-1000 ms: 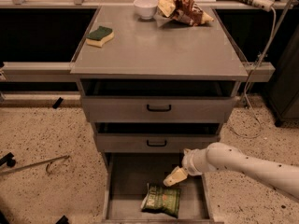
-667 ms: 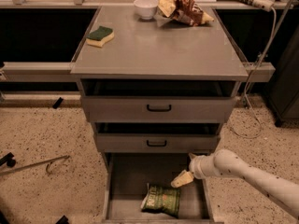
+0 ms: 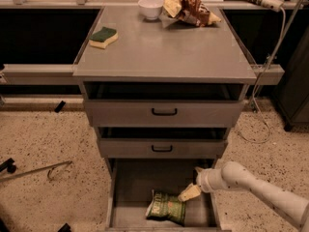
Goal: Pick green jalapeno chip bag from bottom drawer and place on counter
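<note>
reach is the step in hand: the tool (image 3: pixel 189 193) hangs in the bottom drawer (image 3: pixel 135 182) at the far right corner of the green jalapeno chip bag (image 3: pixel 166 208) lying flat there, jaws wide apart, and next it likely must drop and clamp.

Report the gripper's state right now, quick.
Gripper: fully open; it sits low in the open bottom drawer, at the upper right corner of the green jalapeno chip bag.
</note>
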You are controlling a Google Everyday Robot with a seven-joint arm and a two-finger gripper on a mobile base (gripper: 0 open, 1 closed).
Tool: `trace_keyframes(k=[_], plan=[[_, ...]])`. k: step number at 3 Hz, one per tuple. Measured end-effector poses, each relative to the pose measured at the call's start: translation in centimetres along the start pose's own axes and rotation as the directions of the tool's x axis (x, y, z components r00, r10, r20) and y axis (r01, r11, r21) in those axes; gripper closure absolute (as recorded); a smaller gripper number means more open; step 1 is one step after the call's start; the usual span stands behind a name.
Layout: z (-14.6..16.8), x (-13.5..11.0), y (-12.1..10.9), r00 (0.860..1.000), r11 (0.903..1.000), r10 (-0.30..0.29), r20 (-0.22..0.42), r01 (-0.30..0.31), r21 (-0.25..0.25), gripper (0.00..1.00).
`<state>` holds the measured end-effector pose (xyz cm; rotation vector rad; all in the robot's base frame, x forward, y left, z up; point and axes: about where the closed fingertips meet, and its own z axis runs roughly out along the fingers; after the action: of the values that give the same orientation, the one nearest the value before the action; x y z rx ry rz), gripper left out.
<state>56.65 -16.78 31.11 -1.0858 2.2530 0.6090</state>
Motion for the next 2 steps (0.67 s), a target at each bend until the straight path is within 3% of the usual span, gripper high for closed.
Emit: trace_keyframes(k=[2], plan=[[7.0, 10.2, 0.2, 1.000, 0.9976, -0.005, 0.025, 0.006, -0.069, 0.00]])
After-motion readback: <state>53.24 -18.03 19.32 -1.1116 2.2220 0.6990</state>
